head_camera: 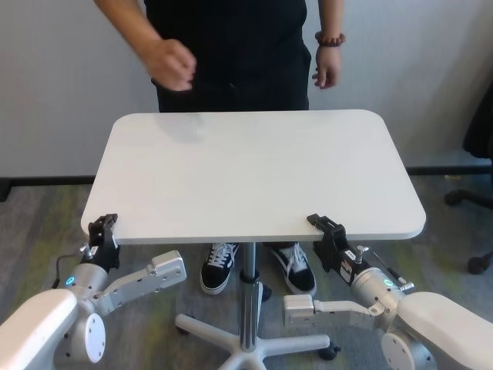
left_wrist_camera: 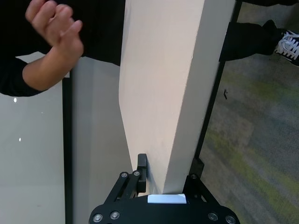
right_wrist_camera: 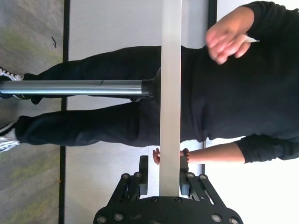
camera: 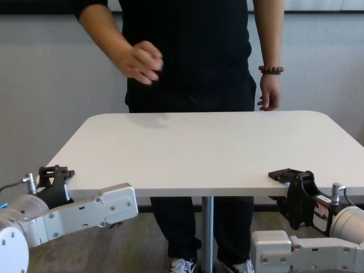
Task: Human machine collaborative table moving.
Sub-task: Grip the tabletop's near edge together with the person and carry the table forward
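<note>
While the person (head_camera: 231,46) stood at the far long edge with both hands off it, the head view showed one white desk (head_camera: 254,173) with its long axis across the robot, the left claw (head_camera: 102,231) and right claw (head_camera: 327,231) at its near edge, nearer than any hand. In the left wrist view the left claw's fingers (left_wrist_camera: 142,164) lay one above and one below the edge, holding it. The right wrist view showed the same grip. In the chest view two claws held; two hands hung free.
</note>
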Tool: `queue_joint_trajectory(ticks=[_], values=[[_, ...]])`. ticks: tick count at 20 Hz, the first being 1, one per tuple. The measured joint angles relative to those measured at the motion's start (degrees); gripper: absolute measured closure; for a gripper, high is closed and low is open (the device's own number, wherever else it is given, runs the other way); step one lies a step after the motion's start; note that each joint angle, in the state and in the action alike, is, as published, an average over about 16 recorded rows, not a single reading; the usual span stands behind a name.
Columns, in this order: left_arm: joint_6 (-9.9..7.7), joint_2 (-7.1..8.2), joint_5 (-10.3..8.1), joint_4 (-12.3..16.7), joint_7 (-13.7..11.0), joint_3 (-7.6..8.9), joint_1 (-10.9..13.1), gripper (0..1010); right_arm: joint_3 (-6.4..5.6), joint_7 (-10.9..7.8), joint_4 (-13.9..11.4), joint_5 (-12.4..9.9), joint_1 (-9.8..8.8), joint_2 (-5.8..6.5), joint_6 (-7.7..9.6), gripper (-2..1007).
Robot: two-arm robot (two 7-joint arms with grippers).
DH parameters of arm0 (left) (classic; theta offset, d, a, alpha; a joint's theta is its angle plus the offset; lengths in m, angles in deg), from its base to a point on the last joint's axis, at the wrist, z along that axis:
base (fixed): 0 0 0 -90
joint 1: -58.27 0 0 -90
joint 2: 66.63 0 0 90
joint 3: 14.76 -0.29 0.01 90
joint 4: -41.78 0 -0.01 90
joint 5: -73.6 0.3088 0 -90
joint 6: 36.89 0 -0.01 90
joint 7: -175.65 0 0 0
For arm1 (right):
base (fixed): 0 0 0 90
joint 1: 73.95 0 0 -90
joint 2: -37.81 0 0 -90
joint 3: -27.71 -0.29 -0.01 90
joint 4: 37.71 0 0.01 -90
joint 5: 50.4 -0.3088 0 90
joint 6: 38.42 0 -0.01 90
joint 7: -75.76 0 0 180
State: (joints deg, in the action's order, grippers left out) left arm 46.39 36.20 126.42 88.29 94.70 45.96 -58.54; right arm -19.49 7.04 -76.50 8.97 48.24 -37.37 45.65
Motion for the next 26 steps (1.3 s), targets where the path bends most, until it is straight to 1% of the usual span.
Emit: queue_joint_trajectory(ticks=[19,22,26], values=[[0.01,0.0,0.0,0.01,-0.05,0.0,0.03,893,0.0,0.0,0.0,0.01,0.0,0.01,0.03,647],[0.0,0.0,0.0,0.01,-0.05,0.0,0.03,893,-0.01,-0.01,-0.01,0.01,0.0,0.01,0.03,634],[0.01,0.0,0.0,0.01,-0.05,0.0,0.03,890,-0.01,-0.04,0.0,0.02,-0.01,0.01,0.03,583]])
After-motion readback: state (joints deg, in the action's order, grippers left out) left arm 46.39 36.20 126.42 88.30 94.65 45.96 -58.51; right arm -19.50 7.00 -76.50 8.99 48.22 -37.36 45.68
